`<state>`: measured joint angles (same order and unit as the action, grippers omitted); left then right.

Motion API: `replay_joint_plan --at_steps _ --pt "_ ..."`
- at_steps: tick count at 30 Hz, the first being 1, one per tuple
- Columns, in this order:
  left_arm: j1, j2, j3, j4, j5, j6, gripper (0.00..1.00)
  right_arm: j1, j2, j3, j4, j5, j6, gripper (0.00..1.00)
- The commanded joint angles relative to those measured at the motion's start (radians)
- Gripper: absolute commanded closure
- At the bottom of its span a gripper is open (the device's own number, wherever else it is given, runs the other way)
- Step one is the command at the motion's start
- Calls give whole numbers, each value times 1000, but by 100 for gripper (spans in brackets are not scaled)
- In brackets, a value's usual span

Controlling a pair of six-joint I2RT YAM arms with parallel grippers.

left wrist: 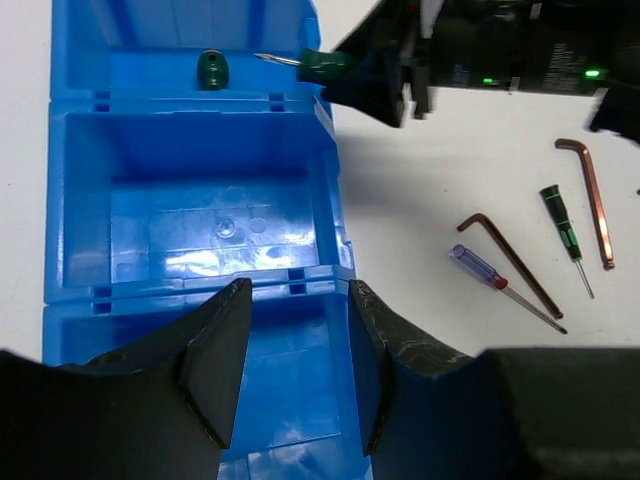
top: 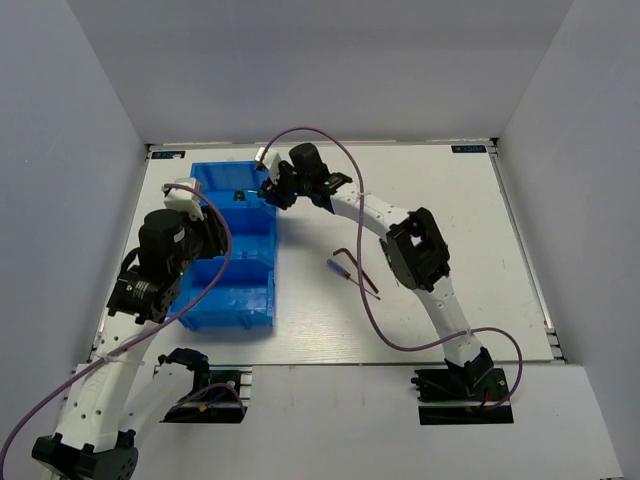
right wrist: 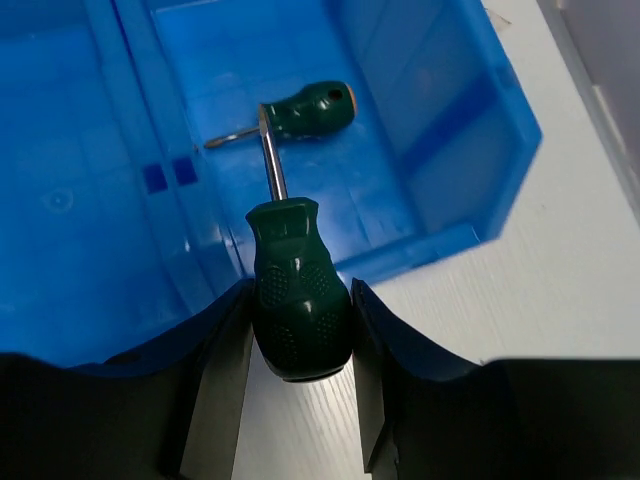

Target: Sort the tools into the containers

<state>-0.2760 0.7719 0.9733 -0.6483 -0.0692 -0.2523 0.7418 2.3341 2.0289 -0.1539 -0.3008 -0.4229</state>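
Note:
My right gripper is shut on a stubby green-handled screwdriver, its blade pointing into the far blue bin from over the bin's right wall. A second stubby green screwdriver lies on that bin's floor. In the top view the right gripper is at the far bin. My left gripper is open and empty over the middle bin, which holds nothing. A blue-handled screwdriver, a slim green screwdriver and two hex keys lie on the table.
The three bins stand in a row at the table's left. The loose tools lie near the right arm's elbow. White walls close in the table on three sides.

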Motion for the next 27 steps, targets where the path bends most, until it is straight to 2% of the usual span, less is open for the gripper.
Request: replay_joint_plan --at_steps 1,6,10,16,17,19,20,21,22,24,26,27 --pt "6 -13 -12 52 58 -1 46 -12 54 92 245 -129 98 100" --pt "6 9 -2 52 68 19 46 -18 113 148 309 -69 125 100" --pt "6 20 7 52 68 19 46 -22 88 85 349 -106 125 100" --pt "6 41 7 72 95 10 46 -15 134 131 383 -156 199 100" --pt "6 41 7 72 95 10 46 -13 145 140 381 -170 205 88" --pt "6 41 7 93 144 21 42 -15 156 149 375 -188 229 47" --pt "6 52 7 105 172 31 36 -13 157 146 379 -178 251 28" --pt "-3 61 -11 163 313 54 31 -18 156 140 384 -169 248 24" --pt "-3 61 -12 164 315 54 31 -18 156 140 384 -169 248 24" --pt "-3 95 -12 197 417 64 31 -22 148 136 401 -150 253 24" --pt "-3 147 -12 211 479 64 41 -31 119 116 409 -124 266 30" --pt "-3 165 -12 220 494 64 52 -36 91 100 427 -76 271 36"
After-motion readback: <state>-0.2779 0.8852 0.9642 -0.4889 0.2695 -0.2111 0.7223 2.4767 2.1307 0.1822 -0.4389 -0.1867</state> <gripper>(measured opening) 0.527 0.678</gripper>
